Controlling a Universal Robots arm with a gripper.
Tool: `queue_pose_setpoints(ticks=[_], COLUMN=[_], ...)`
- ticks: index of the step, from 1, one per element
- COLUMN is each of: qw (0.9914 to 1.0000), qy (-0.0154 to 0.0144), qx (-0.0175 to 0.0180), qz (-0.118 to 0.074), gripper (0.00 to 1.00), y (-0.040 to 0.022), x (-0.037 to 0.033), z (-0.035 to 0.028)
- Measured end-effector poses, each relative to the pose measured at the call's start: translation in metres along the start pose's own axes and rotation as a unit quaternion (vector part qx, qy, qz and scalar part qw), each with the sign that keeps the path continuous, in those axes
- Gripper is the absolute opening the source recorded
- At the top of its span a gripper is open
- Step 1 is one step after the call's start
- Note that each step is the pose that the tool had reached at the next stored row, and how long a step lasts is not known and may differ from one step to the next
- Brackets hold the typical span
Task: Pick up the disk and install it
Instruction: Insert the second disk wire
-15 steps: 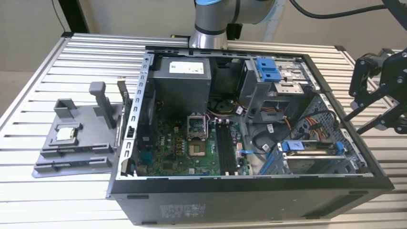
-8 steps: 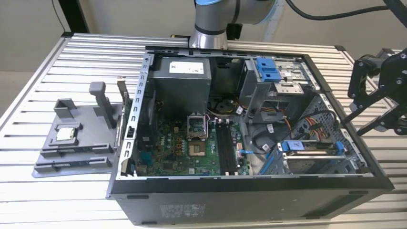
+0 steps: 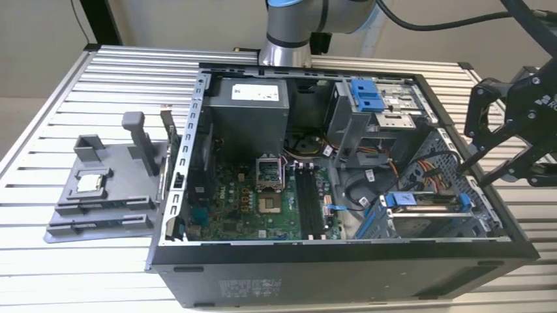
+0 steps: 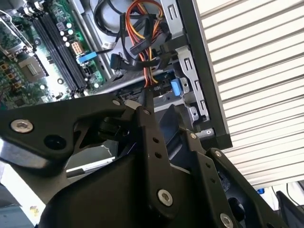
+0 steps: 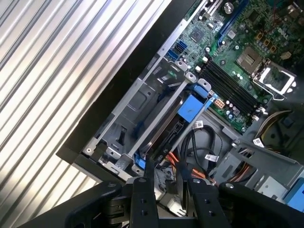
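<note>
The disk, silver-grey in a blue bracket, lies in the lower drive bay at the front right corner of the open computer case. In the first wrist view its blue bracket handle and dark edge sit inside the bay's metal frame. My gripper hangs just above that bay, over the case's right wall. It is open and holds nothing. Cables show between its two black fingers, with the gripper close over the bay's end. One finger points at the orange and yellow cables.
The motherboard and power supply fill the case's left half. A blue tab marks the upper bay. Orange and yellow cables run beside the drive bay. A grey fixture holding a small square chip stands on the slatted table's left.
</note>
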State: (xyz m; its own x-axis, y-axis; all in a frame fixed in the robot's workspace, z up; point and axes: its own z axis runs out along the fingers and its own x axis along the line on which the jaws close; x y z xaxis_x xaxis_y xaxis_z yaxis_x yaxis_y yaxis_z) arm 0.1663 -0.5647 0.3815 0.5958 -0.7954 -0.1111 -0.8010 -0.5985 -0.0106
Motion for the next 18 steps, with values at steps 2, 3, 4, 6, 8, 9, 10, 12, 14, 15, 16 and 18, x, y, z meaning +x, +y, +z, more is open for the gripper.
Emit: queue_pose_setpoints(ticks=[2,3,4,6,8,9,10,12,14,15,16,18], qw=[0.99999,0.99997,0.99994,0.9998,0.99947,0.99921,0.99881,0.99783,0.99663,0.99596,0.9953,0.99431], qy=[0.002,0.0034,0.005,0.0079,0.0091,0.0095,0.0099,0.0117,0.0148,0.0168,0.019,0.0222], qx=[0.0018,0.0034,0.0051,0.0084,0.0084,0.0082,0.008,0.0089,0.0116,0.0135,0.0156,0.0188], qz=[-0.004,-0.007,-0.009,-0.016,-0.03,-0.038,-0.047,-0.064,-0.08,-0.087,-0.094,-0.102], gripper=[1.0,1.0,1.0,1.0,1.0,1.0,1.0,1.0,1.0,1.0,1.0,1.0], y=[0.0014,0.0021,0.0025,0.003,0.003,0.003,0.0031,0.0031,0.0031,0.0031,0.0032,0.0036], x=[-0.0009,-0.0013,-0.0016,-0.0018,-0.0016,-0.0015,-0.0014,-0.0013,-0.0011,-0.001,-0.0009,-0.0011], z=[0.0013,0.0021,0.0027,0.0042,0.006,0.0071,0.0082,0.0098,0.011,0.0115,0.012,0.0134])
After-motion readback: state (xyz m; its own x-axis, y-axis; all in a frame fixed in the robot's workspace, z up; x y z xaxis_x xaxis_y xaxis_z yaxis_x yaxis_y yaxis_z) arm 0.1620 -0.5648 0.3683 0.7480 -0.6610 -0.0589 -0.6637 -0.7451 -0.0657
